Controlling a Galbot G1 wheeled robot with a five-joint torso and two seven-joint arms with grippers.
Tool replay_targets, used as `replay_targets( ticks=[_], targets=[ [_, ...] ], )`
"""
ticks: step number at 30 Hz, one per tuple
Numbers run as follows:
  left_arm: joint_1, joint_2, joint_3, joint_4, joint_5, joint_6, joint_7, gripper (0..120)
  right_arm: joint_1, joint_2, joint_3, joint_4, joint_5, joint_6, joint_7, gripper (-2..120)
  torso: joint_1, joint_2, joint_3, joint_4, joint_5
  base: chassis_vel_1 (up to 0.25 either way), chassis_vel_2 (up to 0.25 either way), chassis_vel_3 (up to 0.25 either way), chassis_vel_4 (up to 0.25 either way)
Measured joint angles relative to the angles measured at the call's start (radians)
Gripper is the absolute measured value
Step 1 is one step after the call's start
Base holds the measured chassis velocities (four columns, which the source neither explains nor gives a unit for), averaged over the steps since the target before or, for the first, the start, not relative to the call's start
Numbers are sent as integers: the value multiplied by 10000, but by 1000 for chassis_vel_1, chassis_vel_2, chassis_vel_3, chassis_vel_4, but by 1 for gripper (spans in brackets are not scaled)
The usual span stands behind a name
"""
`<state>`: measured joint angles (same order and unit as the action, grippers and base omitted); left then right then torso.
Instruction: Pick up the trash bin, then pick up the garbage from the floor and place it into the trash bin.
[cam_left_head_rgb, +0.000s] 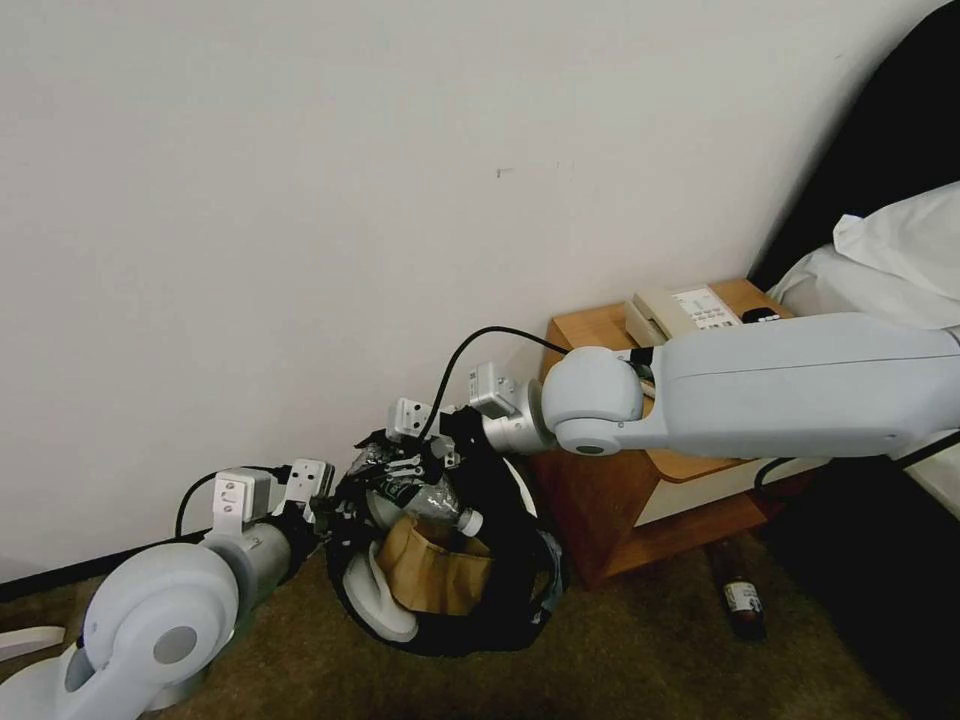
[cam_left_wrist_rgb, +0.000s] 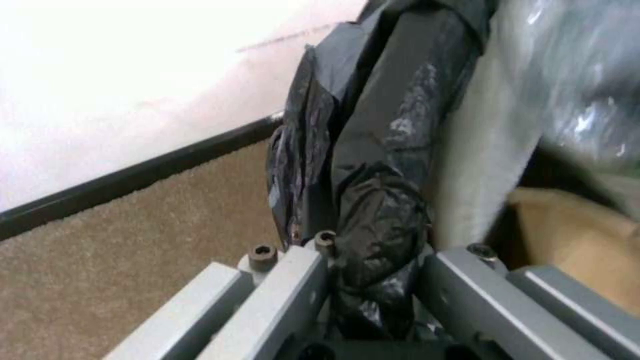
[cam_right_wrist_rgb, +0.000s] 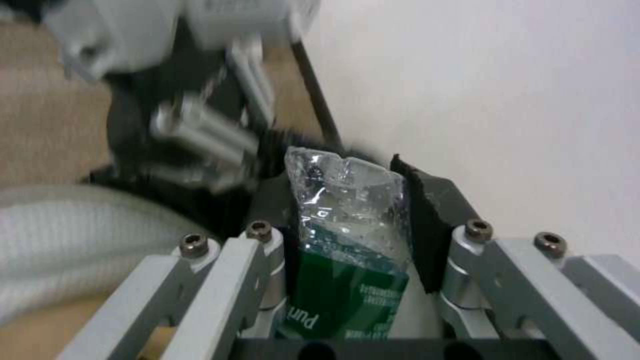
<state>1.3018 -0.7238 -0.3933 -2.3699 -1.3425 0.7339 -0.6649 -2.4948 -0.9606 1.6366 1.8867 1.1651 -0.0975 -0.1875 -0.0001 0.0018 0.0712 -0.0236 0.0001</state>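
Down by the wall, the trash bin (cam_left_head_rgb: 450, 590) was tilted on its side just above the carpet (cam_left_head_rgb: 620, 650), its mouth turned toward me. The left tool (cam_left_head_rgb: 322, 505) had its fingers (cam_left_wrist_rgb: 293, 295) pinched tight on the rim, with a fold of the black bag liner (cam_left_wrist_rgb: 373, 200) bunched between them. Inside the bin I could already make out a white slipper (cam_left_head_rgb: 385, 600) and a brown cardboard piece (cam_left_head_rgb: 430, 575).

The right tool (cam_left_head_rgb: 415, 470) was at the upper edge of the bin's mouth, closed on a crushed clear plastic bottle (cam_right_wrist_rgb: 347, 235) with a green label, whose capped end pointed down into the opening. It looked to me like the moment just before letting go.

Trouble seemed likeliest from the tilt. With the bin lying so far over and already well stuffed, a bottle dropped on top of the pile could roll off and out onto the floor. The left grip also worried me: it held thin, slippery plastic as much as the rim, so any nudge from the right arm might drag the liner loose or twist the bin free.

A dark bottle (cam_left_head_rgb: 742, 600) lay on the carpet beside the wooden nightstand (cam_left_head_rgb: 610, 520), which carried a telephone (cam_left_head_rgb: 685, 310), close to the bed (cam_left_head_rgb: 890, 270).
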Motion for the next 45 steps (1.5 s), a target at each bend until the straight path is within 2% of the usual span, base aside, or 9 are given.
replay_targets(
  ticks=[12,29,31,33,34,36,45],
  targets=[
    [-321,-90,119,-12,-1233,-5,-1063,0,-11,24,43,-17,-101,97,-12,30,0,-1,0,0,-2,0,0,0,0],
    [-502,-120,129,-21,-1997,-2,-1490,0,-90,52,72,-22,-164,143,28,30,1,-2,0,1,-1,0,0,0,0],
    [-540,-132,136,-22,-2104,-2,-1576,0,-90,47,72,-22,-160,144,38,33,0,-1,0,0,-1,0,0,0,0],
    [-596,-152,143,-31,-2318,-2,-1725,0,-90,41,73,-27,-159,145,50,42,0,-1,0,0,-1,0,0,0,0],
    [-596,-152,143,-31,-2318,-2,-1725,0,-90,41,73,-27,-159,145,50,42,0,-1,0,0,-1,0,0,0,0],
    [-621,-175,145,-60,-2537,4,-1862,0,-111,34,76,-55,-165,147,88,54,0,-1,0,0,-1,0,0,0,0],
    [-640,-222,145,-92,-2876,6,-2249,0,-164,-10,85,-80,-179,148,130,64,0,-2,0,1,-1,0,0,0,0]
  ],
)
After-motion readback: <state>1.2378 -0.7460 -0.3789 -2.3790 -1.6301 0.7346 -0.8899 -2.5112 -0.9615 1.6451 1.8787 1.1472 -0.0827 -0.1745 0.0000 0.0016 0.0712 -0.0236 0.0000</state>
